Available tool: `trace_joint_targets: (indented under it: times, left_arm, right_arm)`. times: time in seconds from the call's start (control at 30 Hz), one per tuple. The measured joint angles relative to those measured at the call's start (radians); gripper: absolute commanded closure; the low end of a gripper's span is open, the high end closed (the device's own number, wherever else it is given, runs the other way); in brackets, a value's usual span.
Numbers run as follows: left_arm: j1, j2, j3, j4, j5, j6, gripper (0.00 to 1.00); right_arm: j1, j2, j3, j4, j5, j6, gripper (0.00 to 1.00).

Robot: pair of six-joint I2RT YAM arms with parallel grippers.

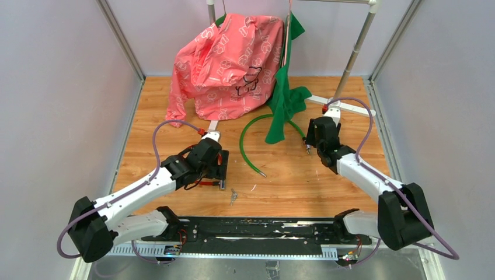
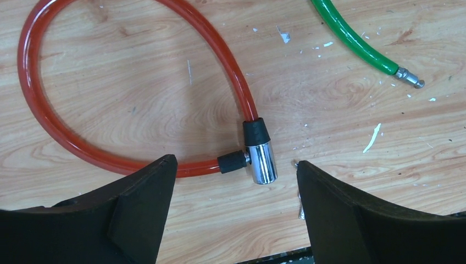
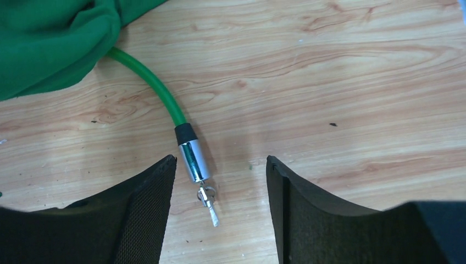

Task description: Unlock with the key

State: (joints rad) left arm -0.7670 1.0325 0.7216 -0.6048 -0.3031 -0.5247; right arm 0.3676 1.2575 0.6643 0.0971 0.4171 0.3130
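Right pincer gapes above a smooth chrome barrel, apparently key-fitted, on green cable; left pincer gapes.

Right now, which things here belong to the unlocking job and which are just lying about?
Job in hand:
red cable lock
green cable lock
key sticking out of the green lock's cylinder
loose key on the table

Lying about:
pink printed garment
green cloth
metal rack
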Motion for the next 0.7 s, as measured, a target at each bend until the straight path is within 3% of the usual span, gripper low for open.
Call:
trace_joint_targets:
  times: [0.23, 0.43, 0.53, 0.7]
  left_arm:
    - [0.013, 0.031, -0.008, 0.01, 0.034, -0.013, 0.19]
    - [0.035, 0.072, -0.029, 0.031, 0.072, -0.031, 0.22]
    - [0.041, 0.087, -0.038, 0.038, 0.093, -0.04, 0.23]
    - [0.052, 0.087, -0.049, 0.051, 0.118, -0.058, 0.28]
  right_arm:
    - [-0.016, -0.097, 0.054, -0.103, 0.0, -0.018, 0.34]
    - [-0.009, -0.199, 0.082, -0.257, -0.054, 0.021, 0.25]
    - [0.044, -0.254, 0.082, -0.339, -0.08, 0.061, 0.24]
    - [0.26, -0.328, 0.071, -0.413, -0.103, 0.089, 0.25]
